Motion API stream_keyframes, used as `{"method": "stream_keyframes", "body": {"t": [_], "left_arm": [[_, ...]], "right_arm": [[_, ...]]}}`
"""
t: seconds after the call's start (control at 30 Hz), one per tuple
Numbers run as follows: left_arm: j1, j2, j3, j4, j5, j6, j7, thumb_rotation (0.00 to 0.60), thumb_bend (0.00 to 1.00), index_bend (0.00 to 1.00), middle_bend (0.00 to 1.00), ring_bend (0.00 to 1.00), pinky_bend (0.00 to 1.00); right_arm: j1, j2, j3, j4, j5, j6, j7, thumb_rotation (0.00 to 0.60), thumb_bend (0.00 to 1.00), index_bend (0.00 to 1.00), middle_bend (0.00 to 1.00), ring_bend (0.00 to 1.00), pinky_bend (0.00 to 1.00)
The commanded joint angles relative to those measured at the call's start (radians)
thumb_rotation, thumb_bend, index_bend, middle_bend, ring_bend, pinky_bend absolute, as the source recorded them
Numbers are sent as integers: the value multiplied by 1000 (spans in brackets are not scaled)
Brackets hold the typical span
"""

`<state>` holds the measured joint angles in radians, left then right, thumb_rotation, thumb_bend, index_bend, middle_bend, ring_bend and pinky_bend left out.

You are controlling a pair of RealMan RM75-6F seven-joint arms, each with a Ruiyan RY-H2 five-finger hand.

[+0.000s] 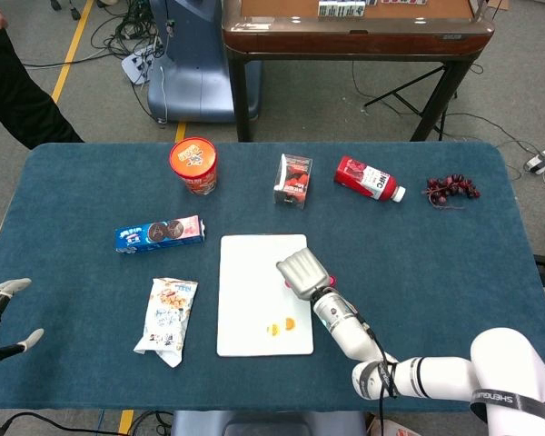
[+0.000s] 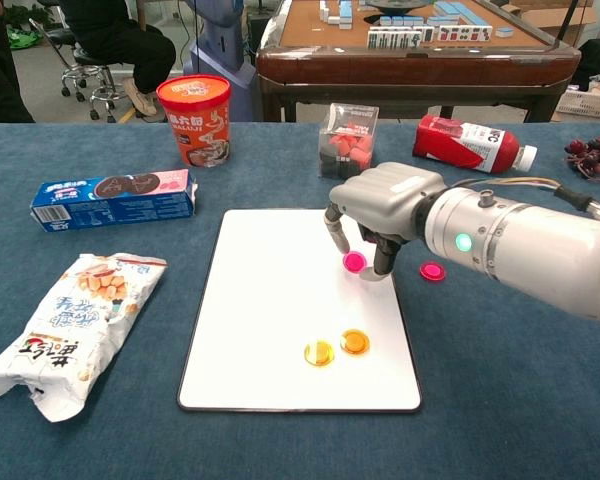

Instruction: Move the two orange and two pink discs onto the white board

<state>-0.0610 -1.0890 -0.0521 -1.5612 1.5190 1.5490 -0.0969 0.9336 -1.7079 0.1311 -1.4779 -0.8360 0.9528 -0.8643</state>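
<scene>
right hand [image 2: 380, 208] positioned over the right part of the white board [image 2: 270, 300], fingers pointing down and pinching a pink disc [image 2: 354, 262] between the fingertips [image 2: 332, 232]. disc face turned toward the chest camera, tilted rather than flat; contact with the board surface cannot be told. in the head view, same hand [image 1: 301, 271] seen from behind, hiding the held disc almost entirely.

second pink disc [image 2: 433, 271] lying flat on the blue table [image 2: 500, 400], just beside the board's right edge, close to the forearm; barely visible at the hand's edge in the head view.

two orange discs [image 2: 337, 347] lying flat side by side on the lower right of the board, touching or nearly so, well below the hand.

board long axis running away from the robot, short edge nearest.

left hand [image 1: 2, 313] at the lower left frame edge of the head view only, cut off, fingers spread apart, nothing between them, held in the air above the table's near-left part.

further out: snack bag [image 2: 70, 325] left of the board, cookie box [image 2: 113, 198] behind it, red cup [image 2: 194, 119], clear box [image 2: 347, 141], red bottle [image 2: 470, 145] lying on its side, grapes [image 1: 450, 190] at the far right.
</scene>
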Motion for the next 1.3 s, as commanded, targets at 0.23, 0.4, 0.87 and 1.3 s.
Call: {"method": "stream_keyframes", "body": {"t": [0.23,0.4,0.87,1.3], "left_arm": [[1,2,1,1,3,2,-6,600,67,281,279,308,534],[1,2,0,1,1,1,-5,600,67,281,284,309,534],[-3,-4,2,-1,3,-8,12,600,67,281,284,308,534],[-8,-11,4,1,2,-18,27,600,67,281,284,309,534]], "right_arm": [[15,-30,7,49,-19,-2,35,600,72,332,1000,1000,1000],[14,-17,7,36,-20,14,34,600,79,298,1000,1000,1000],[-42,162,-29,-114,38,104,-27,600,184,347,1000,1000,1000],[-72,190,-74,-84,61,55,26,600,180,417,1000,1000,1000]]}}
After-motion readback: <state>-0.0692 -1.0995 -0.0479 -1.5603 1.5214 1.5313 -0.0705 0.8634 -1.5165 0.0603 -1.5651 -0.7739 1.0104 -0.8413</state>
